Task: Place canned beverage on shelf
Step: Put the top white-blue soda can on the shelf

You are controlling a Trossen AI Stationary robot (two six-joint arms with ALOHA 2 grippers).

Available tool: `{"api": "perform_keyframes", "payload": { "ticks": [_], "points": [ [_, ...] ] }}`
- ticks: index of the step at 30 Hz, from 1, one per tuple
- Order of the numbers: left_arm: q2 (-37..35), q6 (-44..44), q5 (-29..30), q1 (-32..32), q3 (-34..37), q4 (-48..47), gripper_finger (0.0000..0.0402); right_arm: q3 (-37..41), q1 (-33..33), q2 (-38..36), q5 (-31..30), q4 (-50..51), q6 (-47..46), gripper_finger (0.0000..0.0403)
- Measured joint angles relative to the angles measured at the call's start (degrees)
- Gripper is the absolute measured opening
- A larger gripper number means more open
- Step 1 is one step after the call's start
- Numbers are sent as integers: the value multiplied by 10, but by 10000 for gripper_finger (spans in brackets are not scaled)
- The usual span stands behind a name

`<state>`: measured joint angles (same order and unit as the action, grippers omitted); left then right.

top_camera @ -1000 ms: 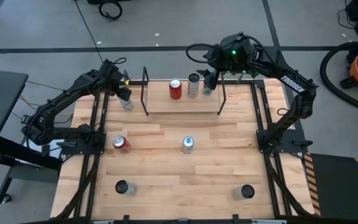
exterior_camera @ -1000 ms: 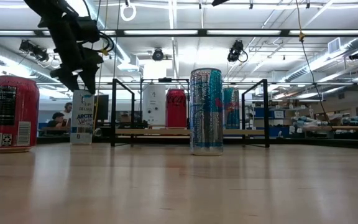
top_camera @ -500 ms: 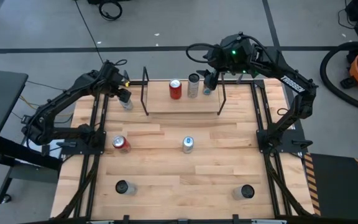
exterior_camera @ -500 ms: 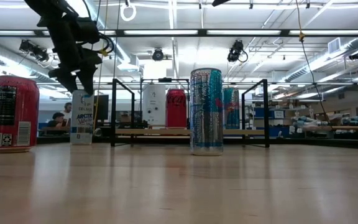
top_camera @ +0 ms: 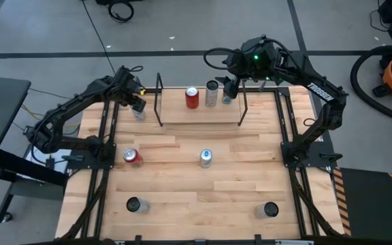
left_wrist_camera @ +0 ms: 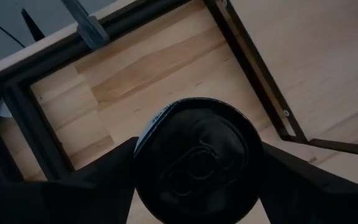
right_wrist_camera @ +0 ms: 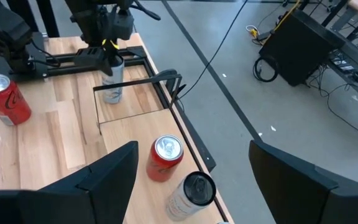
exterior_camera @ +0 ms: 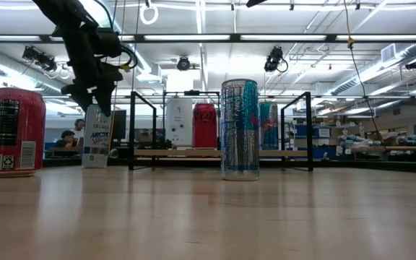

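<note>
A white can (exterior_camera: 96, 137) with a dark top (left_wrist_camera: 197, 165) stands on the table just left of the shelf (top_camera: 199, 117). My left gripper (exterior_camera: 96, 106) is open and points down over it, with one finger on each side of the can's top. The shelf holds a red can (top_camera: 192, 97), a silver can (top_camera: 212, 93) and a blue can (exterior_camera: 269, 126), all upright on its board. My right gripper (top_camera: 229, 87) is open and empty above the shelf's right end. My left gripper comes at the white can from above, its fingers (left_wrist_camera: 104, 171) standing beside the top rim (left_wrist_camera: 148, 134) on both sides. I cannot tell whether they touch it. The can stands upright on the table.
More cans stand on the table: a red one (top_camera: 133, 157) at the left, a tall blue-silver one (top_camera: 205, 158) in the middle, and two dark-topped ones (top_camera: 135, 204) (top_camera: 270, 209) near the front edge. The shelf's black rod end frames (exterior_camera: 141, 130) rise beside the white can.
My left gripper has come down a little over the white can and shifted slightly toward the shelf. The can has stayed where it was.
</note>
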<state>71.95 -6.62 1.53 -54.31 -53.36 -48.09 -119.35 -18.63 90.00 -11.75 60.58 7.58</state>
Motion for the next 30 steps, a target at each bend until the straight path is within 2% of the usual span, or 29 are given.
{"api": "perform_keyframes", "payload": {
  "ticks": [5,11,18,30],
  "points": [
    [3,12,1,15,-3,7,263,0,0,0,0,0,1,313],
    [6,13,-5,23,-48,-60,263,0,0,0,0,3,1,313],
    [5,24,-4,37,-145,-115,263,0,0,0,0,19,1,313],
    [5,28,-3,49,-326,-116,263,0,0,0,0,22,1,313]
  ]
}}
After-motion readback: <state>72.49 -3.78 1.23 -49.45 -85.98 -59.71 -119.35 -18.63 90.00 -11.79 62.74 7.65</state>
